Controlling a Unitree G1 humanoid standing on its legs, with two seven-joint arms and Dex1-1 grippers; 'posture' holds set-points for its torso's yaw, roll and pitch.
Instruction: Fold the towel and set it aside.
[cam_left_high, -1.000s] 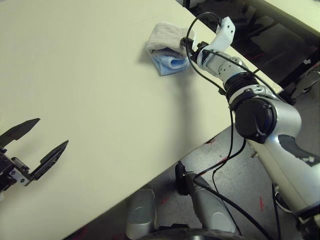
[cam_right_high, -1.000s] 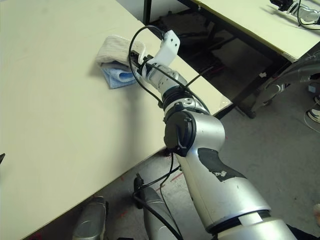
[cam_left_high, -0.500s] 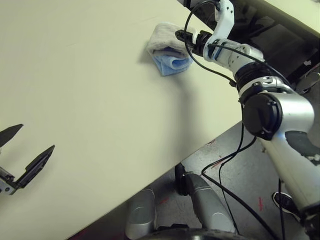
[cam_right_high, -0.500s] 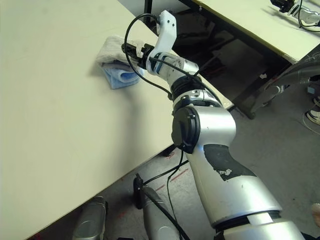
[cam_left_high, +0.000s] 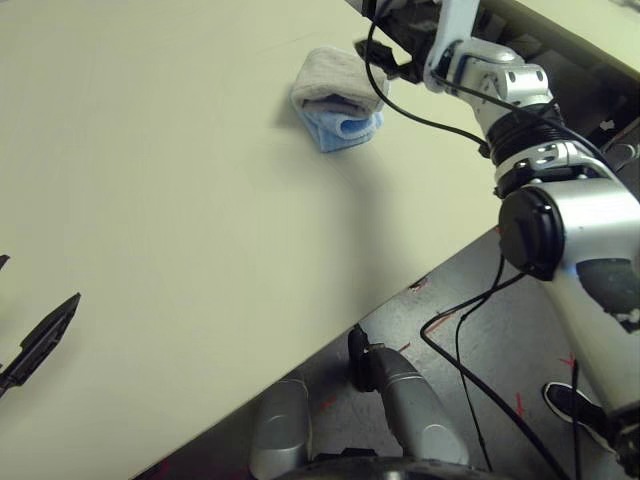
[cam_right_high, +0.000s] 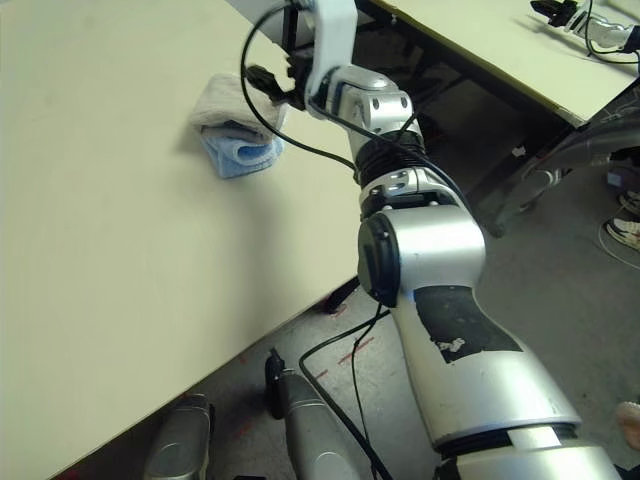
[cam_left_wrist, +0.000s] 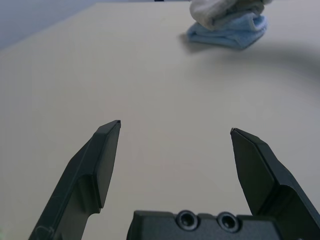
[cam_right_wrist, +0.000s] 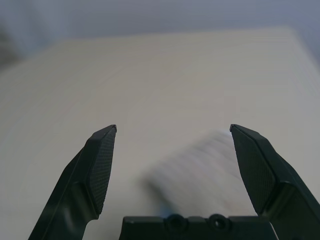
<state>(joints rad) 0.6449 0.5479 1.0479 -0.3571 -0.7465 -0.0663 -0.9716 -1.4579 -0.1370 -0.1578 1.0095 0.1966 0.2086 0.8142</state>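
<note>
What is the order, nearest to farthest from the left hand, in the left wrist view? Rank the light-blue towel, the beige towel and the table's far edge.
From the open left hand:
1. light-blue towel, ahead, at the bottom of the stack, its fold sticking out toward the hand.
2. beige towel, lying on top, set slightly back; close to the first.
3. table's far edge, beyond both.

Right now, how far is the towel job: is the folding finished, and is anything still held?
Done, it seems: the beige towel lies folded near the table's far right edge, on top of a folded light-blue towel. In hand: nothing. The right pincer is open and empty above the pile, and the left pincer is open over bare table. Left: probably only drawing the arms away.
</note>
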